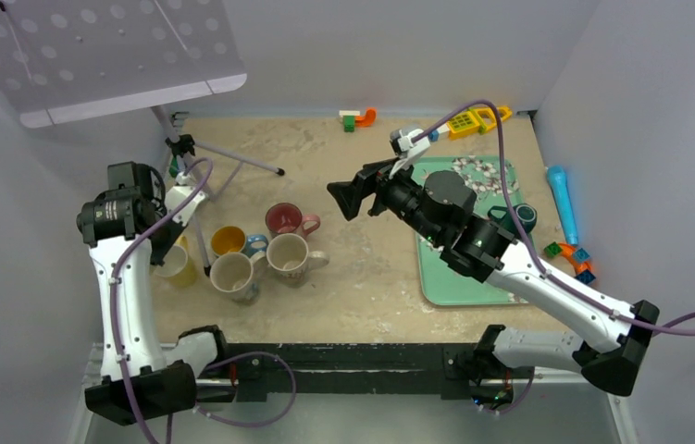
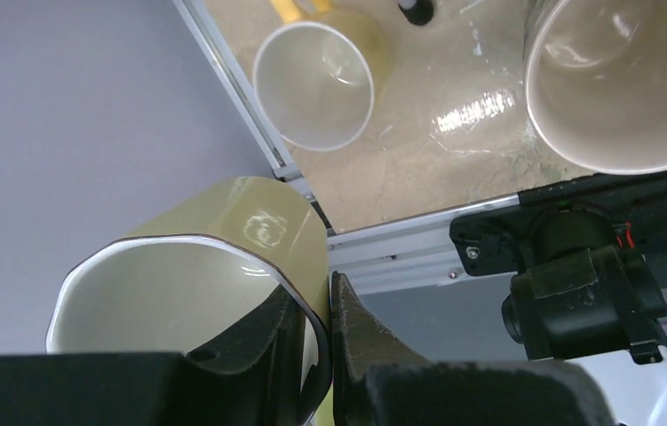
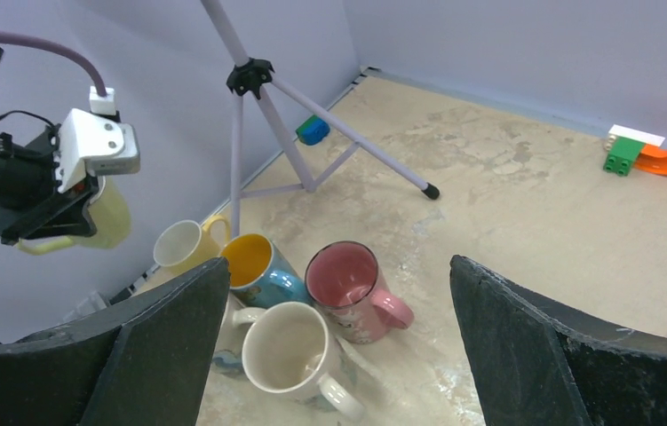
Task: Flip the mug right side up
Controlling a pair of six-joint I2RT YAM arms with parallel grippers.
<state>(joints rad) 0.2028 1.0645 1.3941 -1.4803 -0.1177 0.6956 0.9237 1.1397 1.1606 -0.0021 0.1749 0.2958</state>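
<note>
In the top view, locate the left gripper (image 1: 177, 228) raised close to the left wall, its load mostly hidden under the wrist. Find the right gripper (image 1: 360, 191) above mid-table, jaws spread wide with nothing between them. Note four mugs standing mouth-up between the arms: the blue mug (image 1: 229, 241), the pink mug (image 1: 285, 219), the cream mug (image 1: 287, 254) and the patterned mug (image 1: 232, 275). Note the green tray (image 1: 445, 282) under the right arm and the tripod (image 1: 232, 159) at rear left. In the left wrist view, see the left gripper (image 2: 328, 306) clamped on the rim of the pale yellow mug (image 2: 250, 213), one finger inside the mouth, one outside, jaws almost together. Read this mug as lifted clear of the table, mouth toward the wrist camera, near the metal edge rail (image 2: 400, 256). Below, identify the deep yellow mug (image 2: 316, 84) and a cream-lined mug (image 2: 618, 80), both mouth-up on the table. In the right wrist view, confirm the right gripper (image 3: 334, 266) wide apart and empty above the mug cluster. At far left, find the left gripper (image 3: 76, 222) pinching the pale yellow mug (image 3: 109, 217) in the air beside the wall, left of the deep yellow mug (image 3: 178, 244).
</note>
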